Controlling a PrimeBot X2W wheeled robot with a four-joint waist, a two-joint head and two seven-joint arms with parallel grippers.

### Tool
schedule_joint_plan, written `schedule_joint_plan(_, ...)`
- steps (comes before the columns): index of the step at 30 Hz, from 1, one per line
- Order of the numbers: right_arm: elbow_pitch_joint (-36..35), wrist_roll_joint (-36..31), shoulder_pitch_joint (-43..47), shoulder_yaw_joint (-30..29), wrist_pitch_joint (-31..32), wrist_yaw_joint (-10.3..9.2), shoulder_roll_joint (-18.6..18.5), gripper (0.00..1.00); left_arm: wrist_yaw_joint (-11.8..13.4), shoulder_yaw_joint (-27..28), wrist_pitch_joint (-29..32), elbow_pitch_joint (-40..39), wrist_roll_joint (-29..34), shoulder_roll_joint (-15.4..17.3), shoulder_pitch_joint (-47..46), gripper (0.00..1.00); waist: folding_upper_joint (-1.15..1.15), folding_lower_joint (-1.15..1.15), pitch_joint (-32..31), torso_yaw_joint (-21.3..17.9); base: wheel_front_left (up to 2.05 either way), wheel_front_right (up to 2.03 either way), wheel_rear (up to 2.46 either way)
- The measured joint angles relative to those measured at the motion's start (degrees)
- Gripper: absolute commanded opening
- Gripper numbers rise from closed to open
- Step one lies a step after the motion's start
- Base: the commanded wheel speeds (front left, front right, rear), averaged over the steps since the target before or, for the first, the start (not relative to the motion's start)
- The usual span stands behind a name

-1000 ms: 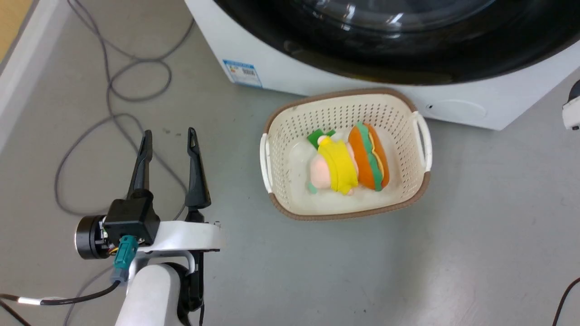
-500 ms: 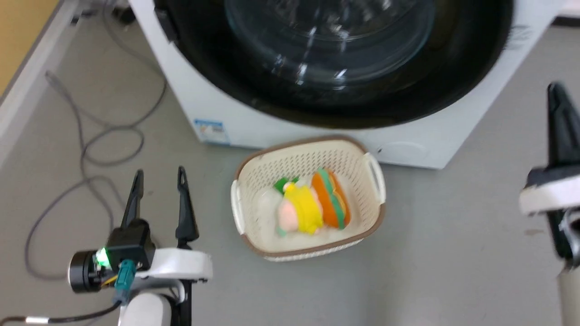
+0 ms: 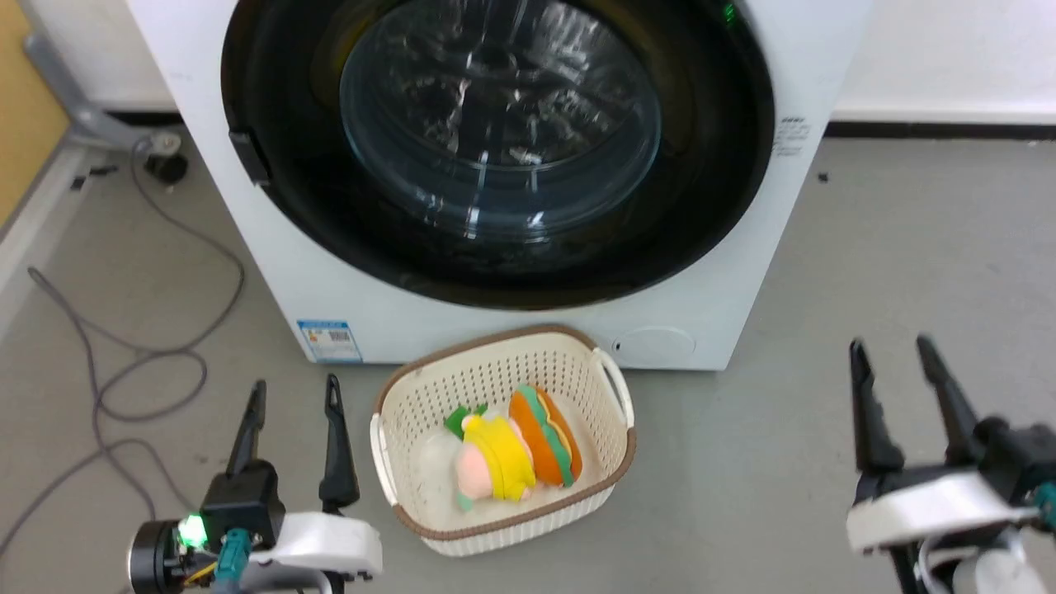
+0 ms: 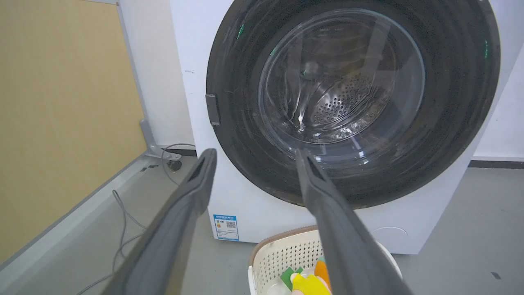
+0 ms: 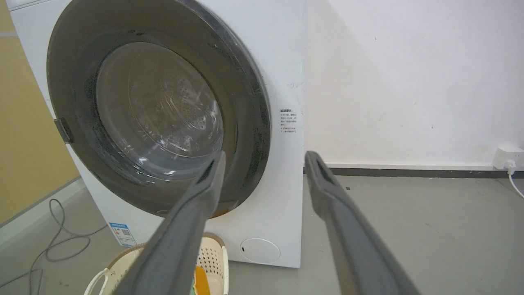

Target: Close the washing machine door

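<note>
I see the large round glossy black door with its bulging glass window [image 3: 499,124] lying flush against the white front-loading washing machine [image 3: 272,280], apparently shut. I judge it heavy, rigid and slick, so I'd press its black rim, not the glass. My left gripper [image 3: 295,382] and right gripper [image 3: 890,342] hang released and empty.

The washing machine door [image 3: 499,140] lies closed against the front of the washing machine [image 3: 272,272], its glass bowl catching reflections. A blue label [image 3: 328,340] and a round cap [image 3: 653,345] sit low on the white front. Just before the machine, on the grey floor [image 3: 742,462], stands a cream basket [image 3: 495,371] holding a yellow plush toy [image 3: 495,466] beside an orange one [image 3: 544,445]. The left claw [image 3: 295,384] and right claw [image 3: 889,345] flank the basket, fingers spread and empty. A grey cable [image 3: 148,363] loops at the left.
</note>
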Motion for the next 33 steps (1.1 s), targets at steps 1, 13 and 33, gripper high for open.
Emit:
schedule_joint_plan(1, -0.29, 0.00, 1.07, 0.26, 0.00, 0.00, 0.26, 1.00, -0.29, 0.00, 0.00, 0.03, 0.00, 0.01, 0.43, 1.00, 0.00, 0.00, -0.55, -0.20, 0.00, 0.00, 0.00)
schedule_joint_plan(13, -2.89, 0.98, 8.33, 0.19, 0.03, 0.00, 1.22, 0.00, -1.92, -0.54, 0.09, 0.62, -0.02, -0.03, 3.14, 0.00, 0.00, 0.00, -3.38, -0.34, 0.00, 0.00, 0.00)
schedule_joint_plan(33, -3.39, 0.33, 8.33, 0.81, 2.05, 0.00, 1.22, 0.00, -2.57, -0.32, 2.12, 0.00, 0.00, -0.07, 3.13, 0.00, 0.00, 0.00, -3.44, -0.30, 0.00, 0.00, 0.00)
